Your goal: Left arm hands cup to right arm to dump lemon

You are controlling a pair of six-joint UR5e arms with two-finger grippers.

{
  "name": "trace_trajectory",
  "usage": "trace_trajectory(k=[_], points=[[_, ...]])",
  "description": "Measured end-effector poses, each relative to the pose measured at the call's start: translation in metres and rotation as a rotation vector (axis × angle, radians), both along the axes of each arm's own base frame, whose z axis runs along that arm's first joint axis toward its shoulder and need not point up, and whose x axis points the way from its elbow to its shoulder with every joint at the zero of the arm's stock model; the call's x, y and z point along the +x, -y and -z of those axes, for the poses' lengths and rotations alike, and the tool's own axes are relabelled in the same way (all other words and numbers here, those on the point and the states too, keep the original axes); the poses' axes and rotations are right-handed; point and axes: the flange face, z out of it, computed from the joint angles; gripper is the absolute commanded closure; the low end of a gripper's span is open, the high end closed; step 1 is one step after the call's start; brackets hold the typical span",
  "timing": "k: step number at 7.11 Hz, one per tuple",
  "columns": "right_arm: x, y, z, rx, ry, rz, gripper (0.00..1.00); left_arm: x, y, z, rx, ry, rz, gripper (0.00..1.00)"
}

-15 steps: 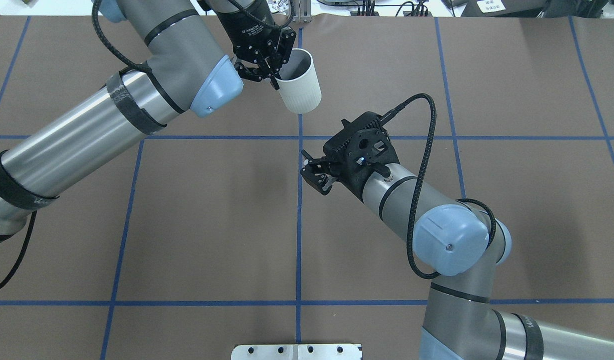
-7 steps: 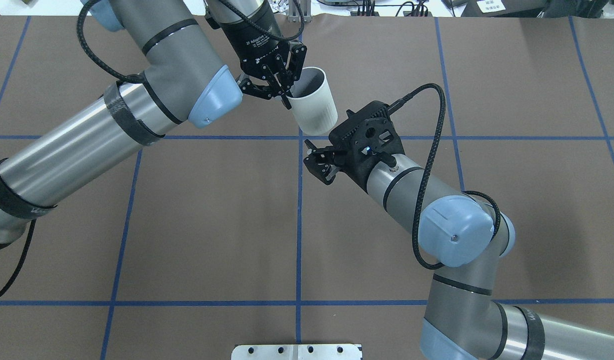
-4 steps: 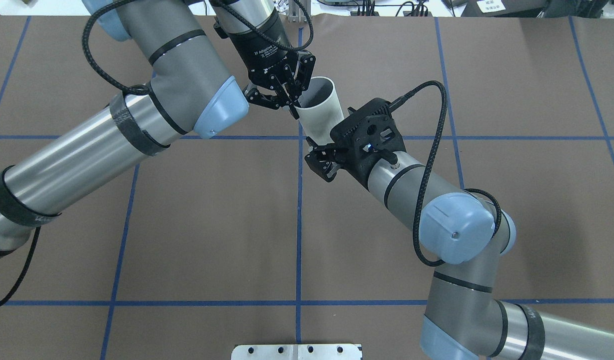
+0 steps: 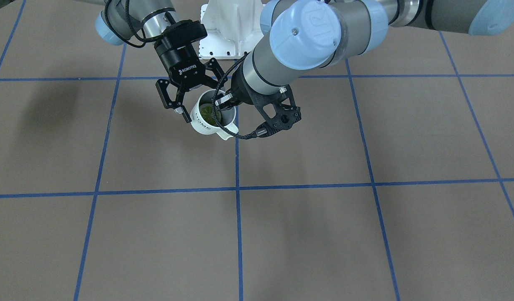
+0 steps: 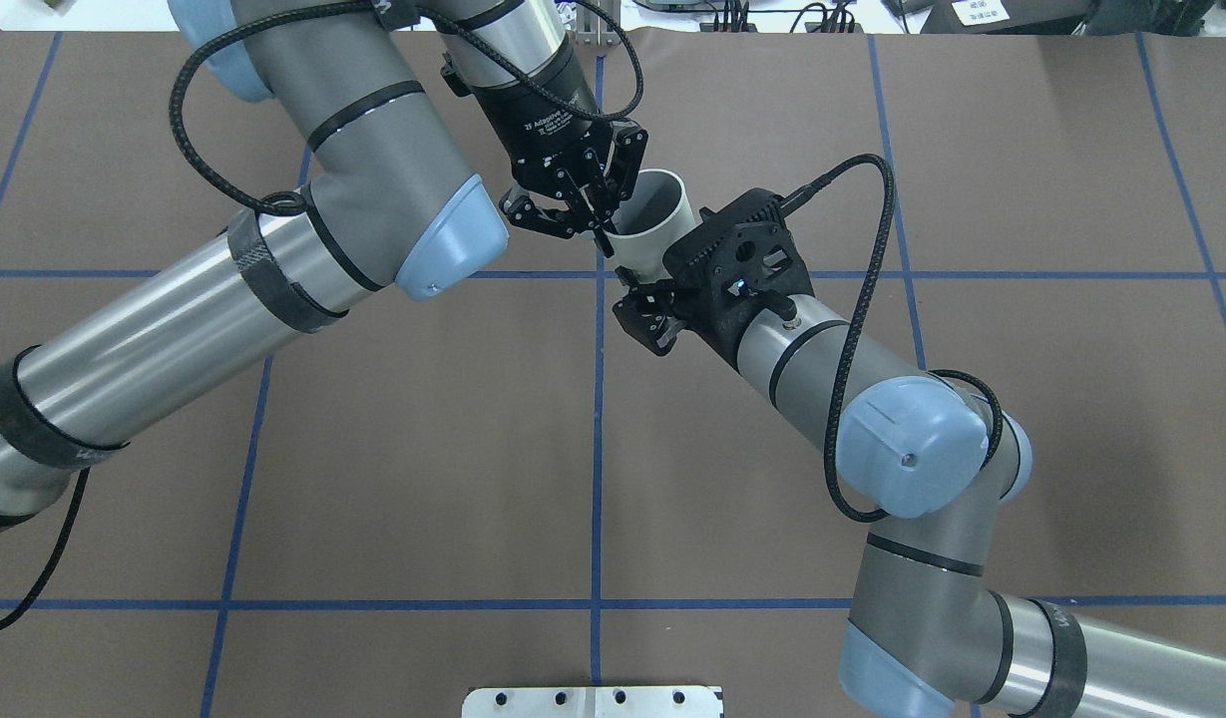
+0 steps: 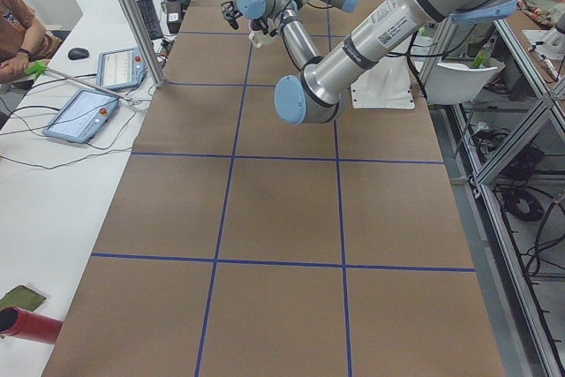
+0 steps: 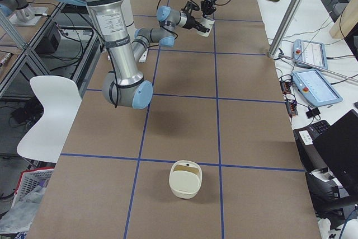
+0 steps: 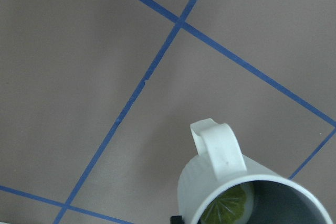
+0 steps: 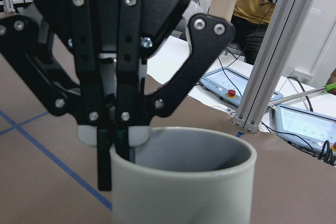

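Brown table sheet [image 4: 365,234], blue tape grid. White "HOME" mug [image 4: 204,125] hangs in the air at upper centre of the front-facing frame, tilted, with its mouth toward that camera. Lemon slice [image 4: 206,112] lies inside, down on the grey bottom.

My left gripper [image 9: 115,161] is clamped on the rim, one finger inside the wall and one outside; the right wrist view shows this plainly. My right gripper [image 4: 197,113] has its jaws spread wide, close at the mug's lower wall. One finger sits just beside the lettered side; the other is hidden behind the mug. Contact: cannot tell.

Step, as I judge it: handover, receiving grasp not yet made.

Next move calls for my right jaws to close squarely on the body below the rim, clear of the handle [image 8: 220,150] and of my left gripper. Only when that grip is firm should the left jaws part. Risk: more tilt, and the lemon slice slides out early.
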Motion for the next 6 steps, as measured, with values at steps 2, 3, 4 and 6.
trace_trajectory(k=[2, 3, 4, 6], points=[[-0.0003, 0.0001, -0.0005, -0.001, 0.000, 0.000, 0.01, -0.0016, -0.0067, 0.0055, 0.005, -0.012, -0.007, 1.00], [-0.0006, 0.0003, -0.0009, -0.002, -0.001, 0.000, 0.01, -0.0031, -0.0095, 0.0081, 0.005, -0.021, -0.015, 1.00], [-0.0010, 0.0004, -0.0013, -0.002, -0.002, 0.000, 0.01, -0.0041, -0.0115, 0.0101, 0.005, -0.028, -0.020, 1.00], [-0.0015, 0.0004, -0.0019, -0.003, -0.003, 0.000, 0.01, -0.0026, -0.0135, 0.0106, 0.005, -0.029, -0.025, 1.00]])
